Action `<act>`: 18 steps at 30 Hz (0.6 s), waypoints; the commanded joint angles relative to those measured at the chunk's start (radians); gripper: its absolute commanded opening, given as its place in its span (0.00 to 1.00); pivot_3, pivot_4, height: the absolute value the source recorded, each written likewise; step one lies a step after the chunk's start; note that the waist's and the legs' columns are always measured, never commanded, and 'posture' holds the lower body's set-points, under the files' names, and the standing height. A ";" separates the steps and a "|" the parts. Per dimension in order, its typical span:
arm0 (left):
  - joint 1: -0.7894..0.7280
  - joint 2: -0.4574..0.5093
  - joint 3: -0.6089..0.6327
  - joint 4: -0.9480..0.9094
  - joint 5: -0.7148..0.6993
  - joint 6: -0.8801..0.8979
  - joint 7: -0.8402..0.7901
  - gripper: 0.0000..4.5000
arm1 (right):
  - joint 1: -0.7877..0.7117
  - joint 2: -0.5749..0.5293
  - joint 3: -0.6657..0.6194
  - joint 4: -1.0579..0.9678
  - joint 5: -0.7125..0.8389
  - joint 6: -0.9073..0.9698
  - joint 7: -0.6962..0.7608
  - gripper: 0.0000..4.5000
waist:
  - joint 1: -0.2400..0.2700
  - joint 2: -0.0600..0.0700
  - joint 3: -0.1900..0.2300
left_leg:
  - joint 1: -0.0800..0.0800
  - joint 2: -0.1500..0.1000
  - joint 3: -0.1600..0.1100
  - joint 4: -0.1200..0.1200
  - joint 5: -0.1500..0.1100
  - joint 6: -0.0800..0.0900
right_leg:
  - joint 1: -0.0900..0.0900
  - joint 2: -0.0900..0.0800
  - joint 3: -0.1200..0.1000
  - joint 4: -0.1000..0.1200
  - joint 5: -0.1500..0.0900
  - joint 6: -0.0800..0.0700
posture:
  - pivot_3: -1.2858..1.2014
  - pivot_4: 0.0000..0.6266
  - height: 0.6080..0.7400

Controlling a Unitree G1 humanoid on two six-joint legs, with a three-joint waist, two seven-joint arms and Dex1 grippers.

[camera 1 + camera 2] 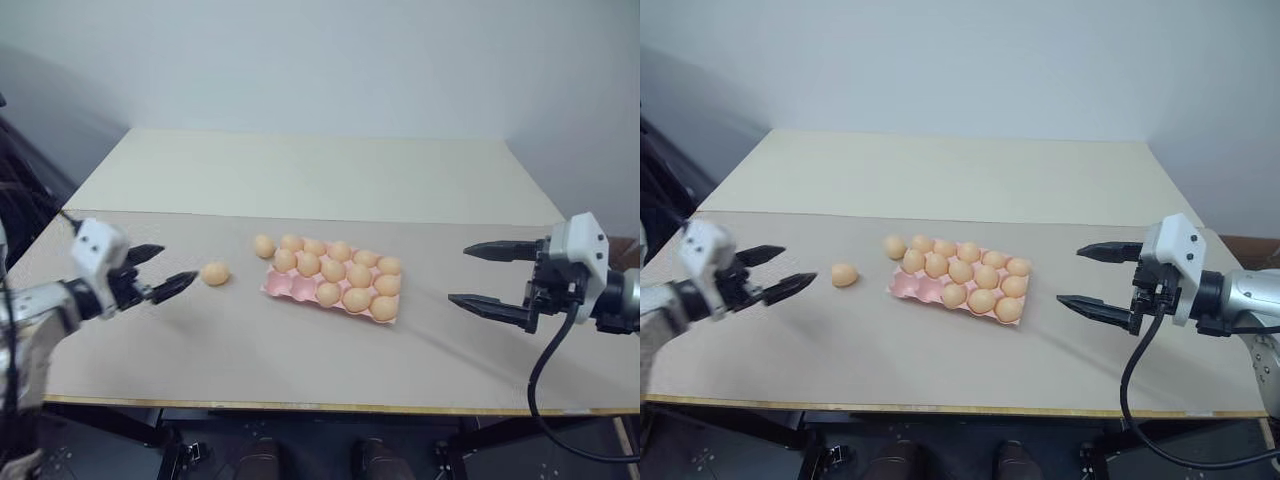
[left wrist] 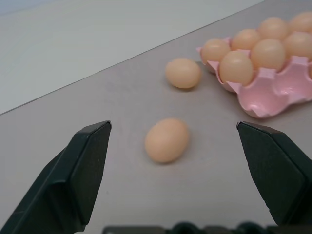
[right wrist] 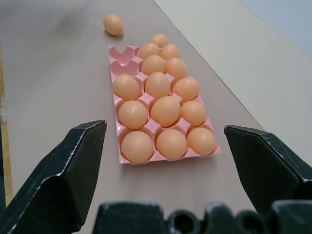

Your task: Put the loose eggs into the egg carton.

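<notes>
At the left of the head view, the left gripper (image 1: pixel 158 270) hangs with its jaws spread wide and nothing between them. Just to its right lies a loose egg (image 1: pixel 215 273) on the table (image 1: pixel 150 330), directly ahead of the fingertips (its long axis looks to run slightly across the jaw gap). A second loose egg (image 1: pixel 264 246) rests against the far-left corner of the egg carton (image 1: pixel 283 288) at centre, whose two near-left cups are empty. At the right edge, the right gripper (image 1: pixel 490 275), likewise released, hangs well apart; the left arm is clearly nearer.
</notes>
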 commanded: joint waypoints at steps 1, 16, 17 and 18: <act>-0.104 -0.022 -0.089 0.148 0.073 -0.069 0.003 1.00 | -0.012 -0.013 -0.022 -0.032 0.010 -0.021 -0.004 1.00 | -0.002 0.000 0.000 | -0.001 0.000 0.000 0.000 0.000 0.000 | 0.000 0.000 0.000 0.000 0.000 0.001 | 0.52 0.24 1.00; -0.350 -0.120 -0.288 0.596 0.245 -0.239 -0.090 0.56 | 0.057 -0.016 -0.107 -0.110 0.040 0.014 -0.045 1.00 | -0.013 -0.001 0.000 | -0.004 -0.001 0.000 0.000 -0.001 0.002 | -0.002 0.000 0.000 -0.001 0.004 0.007 | 0.52 0.24 1.00; -0.350 -0.121 -0.284 0.592 0.243 -0.237 -0.091 0.50 | 0.061 -0.016 -0.107 -0.111 0.039 0.013 -0.047 1.00 | -0.012 -0.001 0.000 | -0.004 -0.001 0.000 0.000 -0.001 0.002 | -0.002 0.000 0.000 -0.001 0.004 0.006 | 0.52 0.24 1.00; -0.348 -0.120 -0.281 0.586 0.242 -0.239 -0.093 0.46 | 0.063 -0.016 -0.108 -0.113 0.039 0.013 -0.051 1.00 | -0.012 -0.001 0.000 | -0.004 -0.001 0.000 0.000 -0.001 0.002 | -0.002 0.000 0.000 -0.001 0.004 0.007 | 0.52 0.24 1.00</act>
